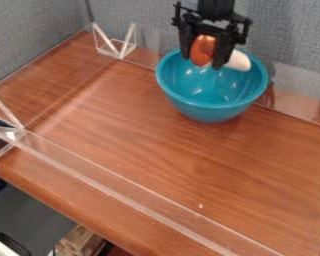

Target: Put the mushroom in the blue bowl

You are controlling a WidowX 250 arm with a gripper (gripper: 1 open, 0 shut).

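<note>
Hanging above the blue bowl [212, 85], fingers [192, 44] clenched on the mushroom [210, 49]; wooden table [149, 150] beneath.

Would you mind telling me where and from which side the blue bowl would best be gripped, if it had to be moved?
Probably the near rim of the blue bowl, taken from straight above with one finger inside and one outside. The wall looks thin and the bowl stands upright; the gripper holding the mushroom crowds the far rim.
</note>
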